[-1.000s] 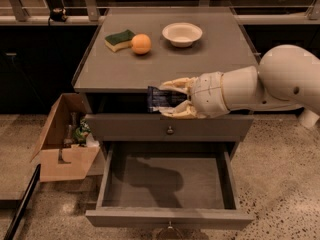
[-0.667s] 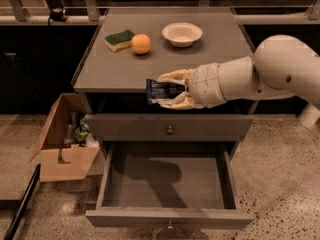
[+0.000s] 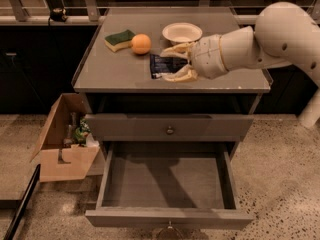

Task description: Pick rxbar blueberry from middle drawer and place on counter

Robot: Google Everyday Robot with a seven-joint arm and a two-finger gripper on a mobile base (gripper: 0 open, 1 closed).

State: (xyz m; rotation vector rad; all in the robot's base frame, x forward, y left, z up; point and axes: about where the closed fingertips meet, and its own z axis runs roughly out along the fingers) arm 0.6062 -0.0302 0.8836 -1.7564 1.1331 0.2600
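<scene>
The rxbar blueberry (image 3: pixel 161 66) is a small flat bar in a dark blue-black shiny wrapper with faint pale print. It sits just in front of the white bowl (image 3: pixel 182 32) and a little to its left, over the counter (image 3: pixel 110 71). It does not touch the top. The gripper (image 3: pixel 169 64) reaches in from the right of the bowl. Its two pale fingers (image 3: pixel 176 49) are closed narrowly on the bar, one on the edge nearer the bowl and one on the edge farther from it.

The counter is a flat grey top with a thin pale edge. An orange (image 3: pixel 141 43) lies just left of the bowl, and a green-and-yellow sponge (image 3: pixel 119 39) touches the orange's left side.

Well below the bowl, a closed drawer front (image 3: pixel 170 126) with a small knob faces out. Under it the middle drawer (image 3: pixel 165 181) stands pulled out, showing a flat bare grey-brown floor and low side walls.

Far down and left of the bowl, an open cardboard box (image 3: pixel 65 156) stands on the speckled stone floor (image 3: pixel 280 179) with small items inside. Behind the bowl the room is dark, with pale rails.
</scene>
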